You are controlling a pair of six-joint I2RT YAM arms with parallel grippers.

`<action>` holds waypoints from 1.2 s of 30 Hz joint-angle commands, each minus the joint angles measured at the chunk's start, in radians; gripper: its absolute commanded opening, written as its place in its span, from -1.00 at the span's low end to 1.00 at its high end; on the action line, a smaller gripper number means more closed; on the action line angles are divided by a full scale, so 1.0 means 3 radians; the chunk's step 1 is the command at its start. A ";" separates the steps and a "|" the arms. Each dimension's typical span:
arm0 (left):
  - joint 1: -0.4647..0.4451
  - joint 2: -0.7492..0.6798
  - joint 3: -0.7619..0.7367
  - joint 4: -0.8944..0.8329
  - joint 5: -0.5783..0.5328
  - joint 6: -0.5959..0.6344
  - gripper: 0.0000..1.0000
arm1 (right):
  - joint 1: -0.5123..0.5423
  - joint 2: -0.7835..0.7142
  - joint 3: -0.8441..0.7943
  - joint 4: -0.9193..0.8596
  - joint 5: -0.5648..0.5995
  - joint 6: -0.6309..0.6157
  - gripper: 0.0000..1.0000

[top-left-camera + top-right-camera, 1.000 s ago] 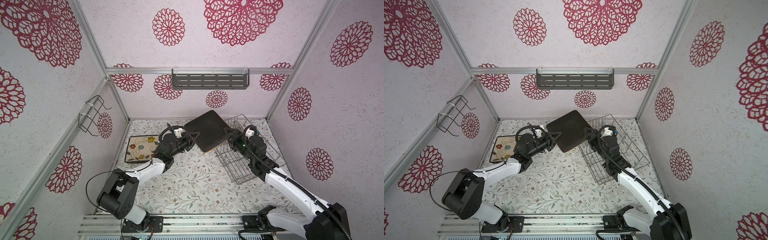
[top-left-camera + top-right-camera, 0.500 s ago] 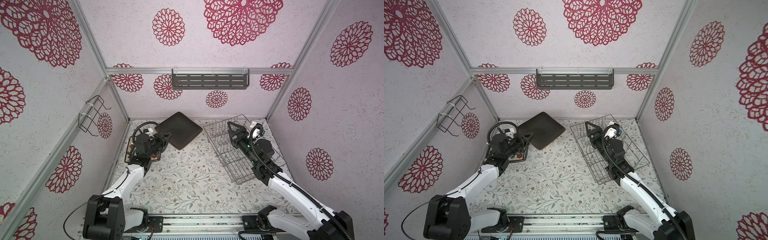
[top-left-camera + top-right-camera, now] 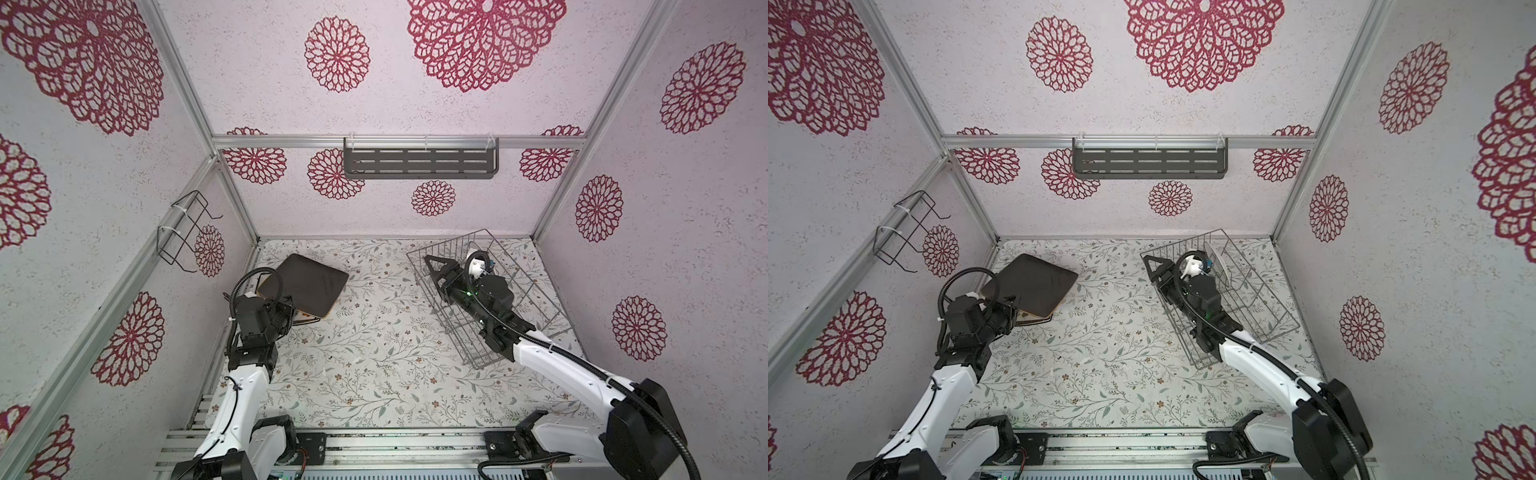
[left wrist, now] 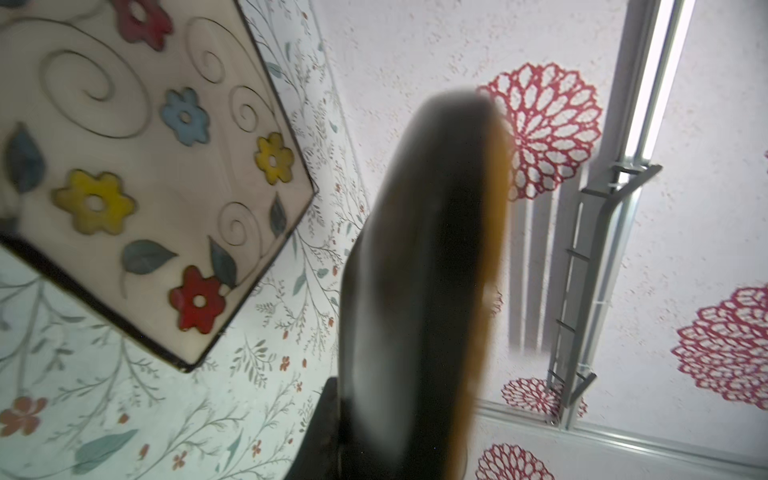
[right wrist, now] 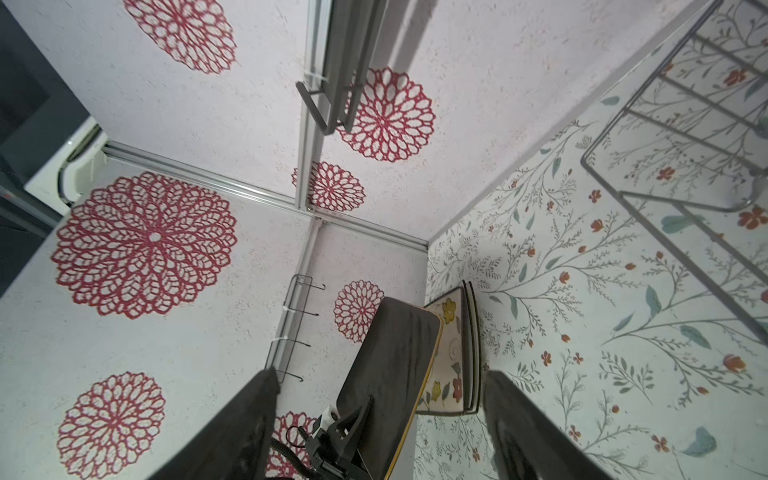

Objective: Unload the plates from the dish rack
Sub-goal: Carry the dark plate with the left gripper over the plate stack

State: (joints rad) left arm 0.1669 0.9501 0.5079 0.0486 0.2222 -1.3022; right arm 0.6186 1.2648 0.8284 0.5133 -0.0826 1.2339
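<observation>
My left gripper (image 3: 290, 308) (image 3: 1013, 305) (image 4: 395, 436) is shut on the near edge of a black square plate (image 3: 311, 284) (image 3: 1034, 284) (image 4: 424, 270) (image 5: 390, 365). It holds the plate tilted over a cream floral plate (image 3: 308, 319) (image 3: 1034, 320) (image 4: 137, 166) (image 5: 451, 345) that lies flat at the table's far left, with another plate edge under it. The silver wire dish rack (image 3: 540, 299) (image 3: 1258, 307) (image 5: 685, 137) stands at the right. A round pale plate (image 3: 1222, 266) stands upright in it. My right gripper (image 3: 436, 268) (image 3: 1156, 266) (image 5: 380, 399) hangs open and empty over the rack's left end.
A dark grey slotted shelf (image 3: 419, 162) (image 3: 1148, 162) hangs on the back wall. A small black wire holder (image 3: 187, 232) (image 3: 901, 230) is fixed to the left wall. The patterned table (image 3: 374, 353) lies between the two arms.
The left arm has carried the black plate from beside the rack to the far left, over the floral plate. The right gripper has come off the plate, opened wider and moved slightly left over the rack.
</observation>
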 commanded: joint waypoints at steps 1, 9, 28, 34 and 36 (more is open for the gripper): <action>0.0107 -0.0288 -0.0015 0.0559 -0.0283 -0.0028 -1.00 | 0.0148 0.0122 0.0262 0.0000 -0.0078 -0.0262 0.69; 0.0349 -0.0277 -0.0239 0.0890 -0.0373 -0.0110 -1.00 | 0.0364 0.0731 0.0737 -0.0359 -0.0257 -0.0656 0.98; 0.0471 0.0079 -0.0375 0.1520 -0.0589 -0.0195 -1.00 | 0.0503 0.1938 0.1703 -0.0819 -0.0699 -0.0882 0.98; 0.0482 0.0376 -0.0356 0.1790 -0.0504 -0.0128 -1.00 | 0.0512 0.2121 0.1766 -0.0770 -0.0798 -0.0800 0.98; 0.0482 0.0446 -0.0371 0.1864 -0.0505 -0.0129 -1.00 | 0.0522 0.2148 0.1754 -0.0740 -0.0808 -0.0782 0.98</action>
State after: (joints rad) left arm 0.3023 1.0924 0.3550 0.3477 0.0494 -1.3499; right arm 0.7677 1.9106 1.3323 0.2691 -0.2955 1.0042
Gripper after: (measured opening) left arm 0.163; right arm 0.990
